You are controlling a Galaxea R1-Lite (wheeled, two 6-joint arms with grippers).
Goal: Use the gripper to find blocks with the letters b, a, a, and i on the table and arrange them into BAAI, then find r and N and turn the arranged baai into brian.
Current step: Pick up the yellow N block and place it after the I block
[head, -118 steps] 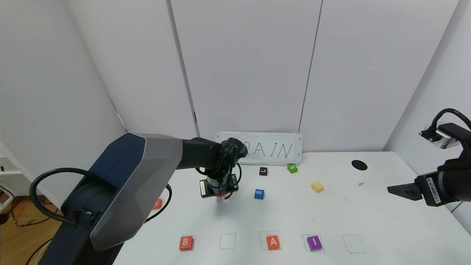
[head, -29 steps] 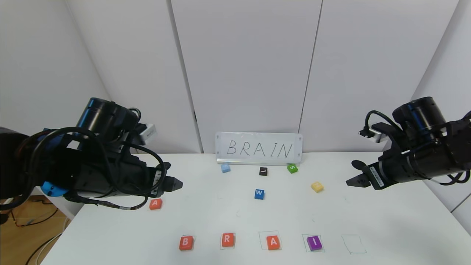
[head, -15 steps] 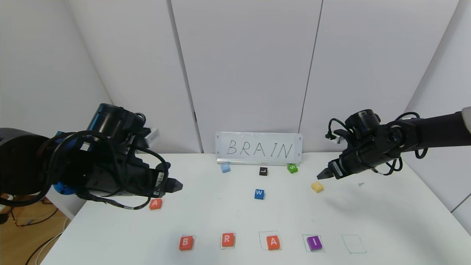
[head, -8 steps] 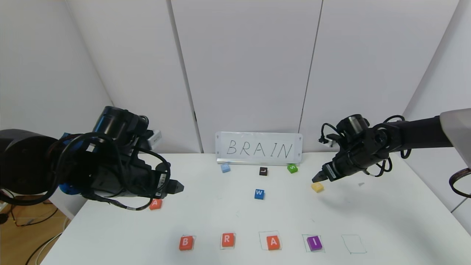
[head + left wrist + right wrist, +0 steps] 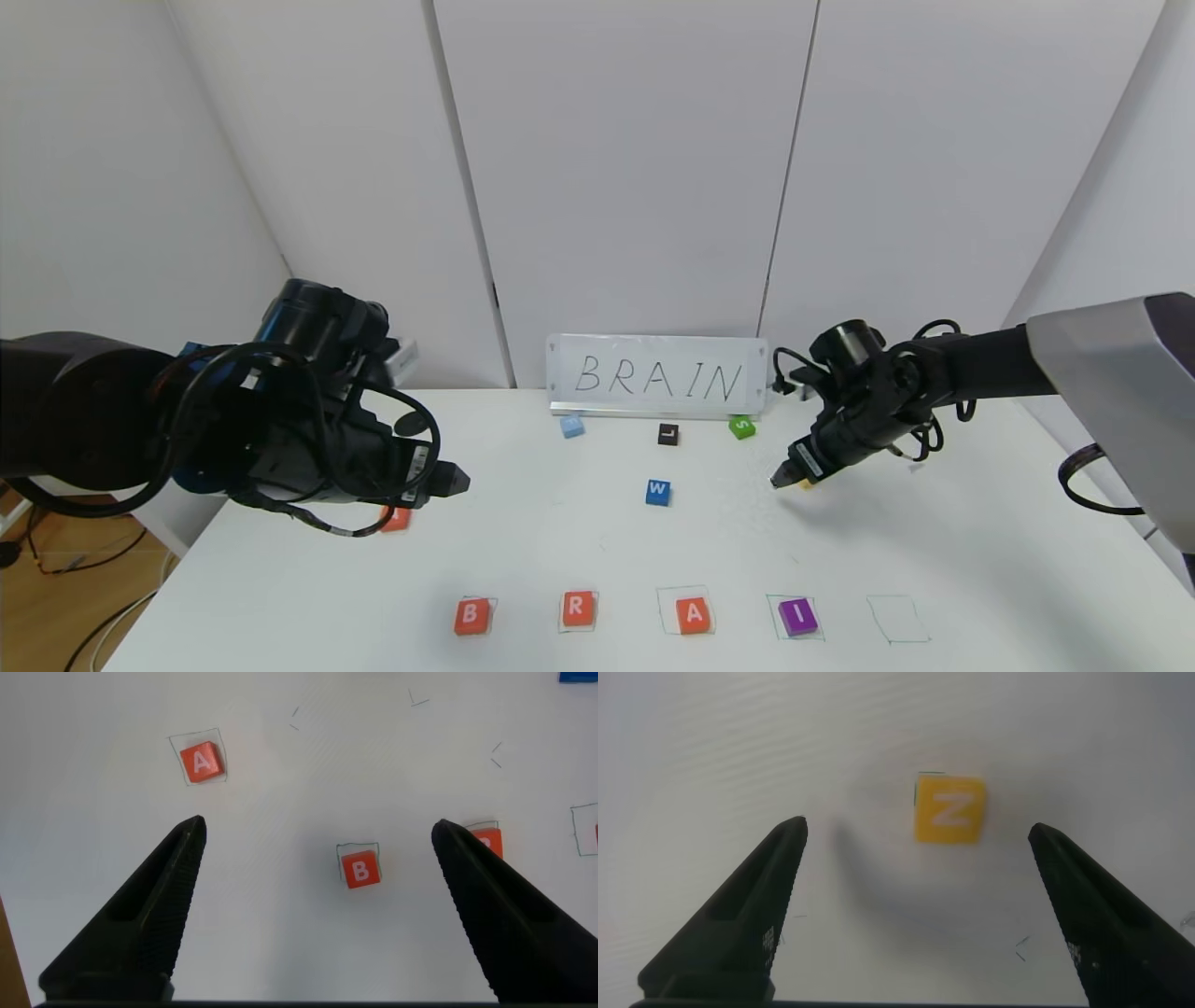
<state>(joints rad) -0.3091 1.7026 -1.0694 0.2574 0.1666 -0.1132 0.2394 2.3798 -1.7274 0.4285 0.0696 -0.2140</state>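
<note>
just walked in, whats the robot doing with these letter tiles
It is spelling BRAIN. In the front row, B, R, A and I sit in drawn squares; the last square is empty. The right gripper hangs open over the yellow N tile, not yet gripping. The left gripper is open, off to the left.

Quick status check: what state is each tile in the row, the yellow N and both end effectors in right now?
B tile: in first square.
R tile: in second square.
A tile: in third square.
I tile: in fourth square.
Fifth square: unfilled.
N tile: on table, not gripped.
Right end effector: open above N tile.
Left end effector: open, holding nothing.
</note>
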